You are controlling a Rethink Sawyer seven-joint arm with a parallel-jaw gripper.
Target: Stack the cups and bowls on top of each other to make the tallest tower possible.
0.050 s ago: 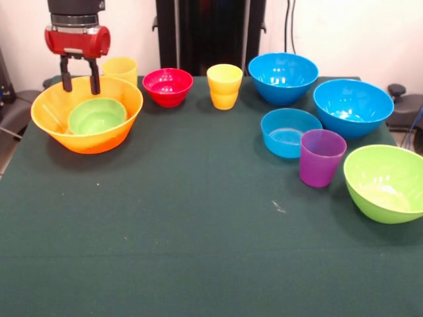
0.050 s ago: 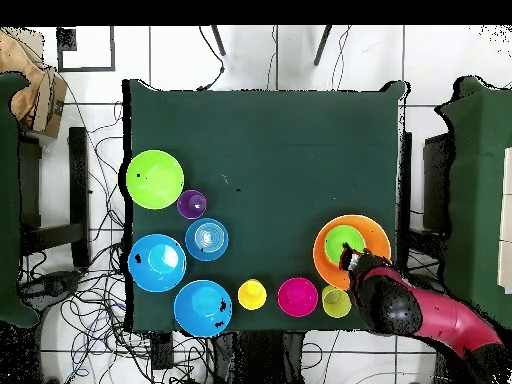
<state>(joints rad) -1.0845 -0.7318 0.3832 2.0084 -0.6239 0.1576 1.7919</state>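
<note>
Yellow cup [image 1: 120,68] behind orange-yellow bowl [image 1: 56,119] — fingers [image 1: 66,81] parted above.

The red and black arm [image 2: 430,318] enters from the lower right. It covers the near rim of the orange-yellow bowl [image 2: 328,262], which holds the small green bowl [image 2: 342,241]. Left of these, along the near edge of the counter [image 2: 290,130], stand a yellow cup [image 2: 336,302], the red bowl [image 2: 297,296] and another yellow cup [image 2: 252,294].

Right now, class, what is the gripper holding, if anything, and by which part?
Nothing. The gripper is open and empty above the far rim of the orange-yellow bowl, which holds the small green bowl.
</note>
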